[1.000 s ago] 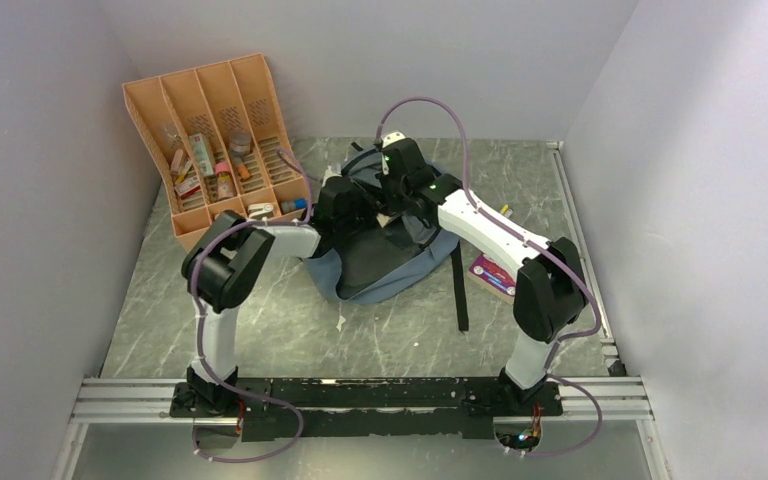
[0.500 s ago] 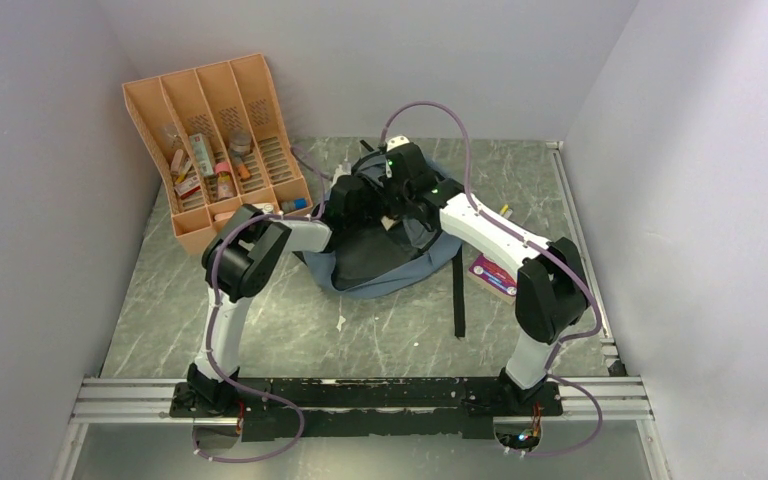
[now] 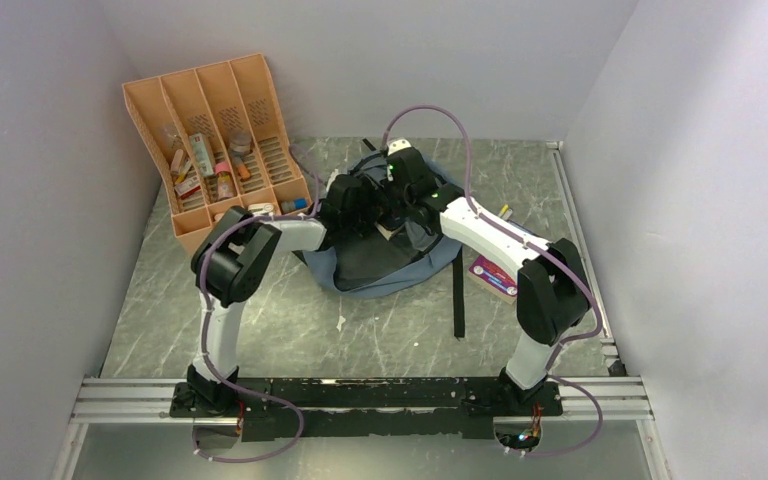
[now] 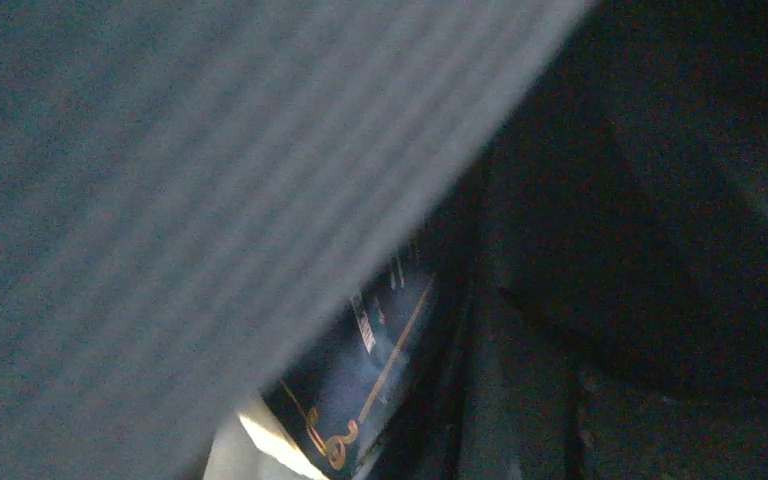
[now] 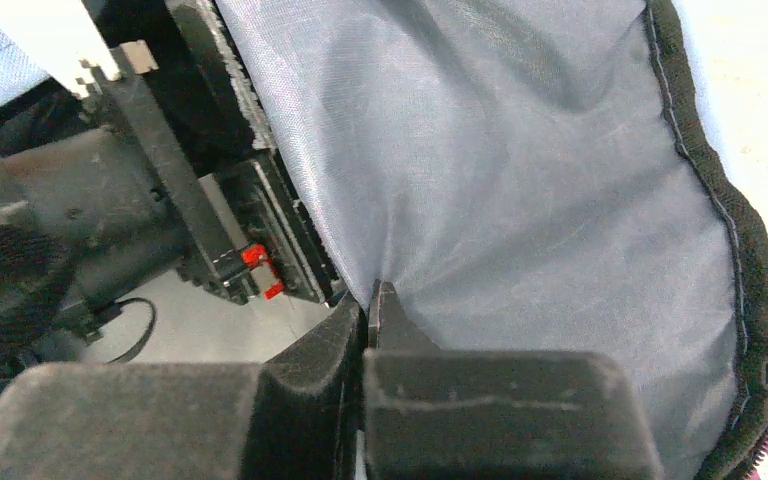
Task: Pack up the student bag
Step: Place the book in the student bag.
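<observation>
The student bag (image 3: 385,272) lies in the middle of the table (image 3: 280,330). The right gripper (image 5: 368,305) is clamped on a fold of the bag's grey lining, apparently lifting it to hold the mouth open. The left gripper (image 3: 364,206) reaches into that opening, but fabric hides its fingers, so I cannot tell how wide they stand. Its camera sees a dark-blue item with gold lettering (image 4: 385,365) inside the bag, probably what it came to deposit.

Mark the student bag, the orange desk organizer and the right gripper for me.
student bag (image 3: 400,286): top view, on its lower grey-blue edge.
orange desk organizer (image 3: 188,230): top view, on its front wall.
right gripper (image 5: 370,298): right wrist view, between the fingertips, which are pinching the bag fabric.
</observation>
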